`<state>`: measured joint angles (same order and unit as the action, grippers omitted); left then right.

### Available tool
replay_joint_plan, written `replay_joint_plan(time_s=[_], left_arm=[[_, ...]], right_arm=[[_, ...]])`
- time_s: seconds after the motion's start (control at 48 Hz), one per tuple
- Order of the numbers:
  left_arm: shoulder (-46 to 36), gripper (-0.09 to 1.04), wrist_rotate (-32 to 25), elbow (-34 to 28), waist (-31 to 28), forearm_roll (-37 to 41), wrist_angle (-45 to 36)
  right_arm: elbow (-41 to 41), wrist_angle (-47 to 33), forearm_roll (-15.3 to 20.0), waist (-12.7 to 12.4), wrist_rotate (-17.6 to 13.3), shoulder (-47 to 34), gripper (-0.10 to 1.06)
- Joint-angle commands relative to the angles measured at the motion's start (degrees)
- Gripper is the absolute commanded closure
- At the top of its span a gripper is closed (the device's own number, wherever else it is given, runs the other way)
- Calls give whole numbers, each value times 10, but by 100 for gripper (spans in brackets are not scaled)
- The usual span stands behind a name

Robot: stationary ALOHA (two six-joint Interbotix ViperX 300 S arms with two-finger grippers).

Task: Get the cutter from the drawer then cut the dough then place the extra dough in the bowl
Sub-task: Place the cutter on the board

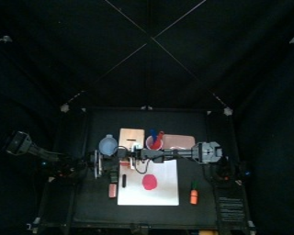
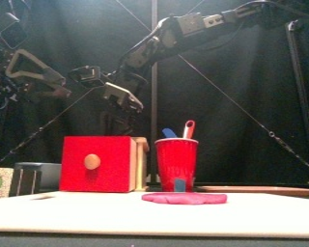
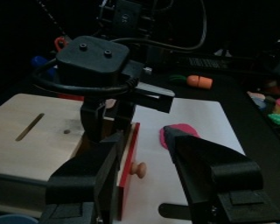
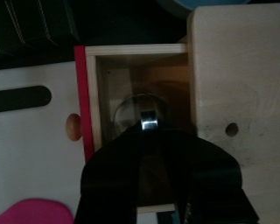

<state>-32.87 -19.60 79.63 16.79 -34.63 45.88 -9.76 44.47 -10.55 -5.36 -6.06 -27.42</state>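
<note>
Found the round, shiny metal cutter (image 4: 143, 107) down in the pale wooden box's (image 4: 238, 61) open drawer behind its red front (image 4: 80, 87), nipped and half hidden by the right gripper's (image 4: 149, 129) closed jaws, left gripper (image 3: 149, 147) spread wide near that front, blue-grey bowl (image 1: 107, 144) and red cup (image 2: 177, 162) of toy knives (image 2: 188, 129) flanking the box, flat pink dough (image 2: 184, 199) on the white board (image 1: 169, 191).

Black all round: back curtain (image 1: 147, 46) filling the upper half from above, hanging plain and dark. Side curtains (image 1: 21, 101) closing in left and right, making a tight booth. Down below, small black tabletop (image 1: 88, 209), matte, square to the camera, barely catching any light along its front edge. From table height, back curtain again behind everything, soft vertical folds, a faint sheen on the creases. Dim throughout.
</note>
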Motion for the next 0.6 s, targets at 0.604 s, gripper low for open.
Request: replay_joint_plan(time_s=[0.604], left_arm=[[-1,15,-1,6,-2,-35,-4]], right_arm=[[-125,124,-2,17,-1,14,53]])
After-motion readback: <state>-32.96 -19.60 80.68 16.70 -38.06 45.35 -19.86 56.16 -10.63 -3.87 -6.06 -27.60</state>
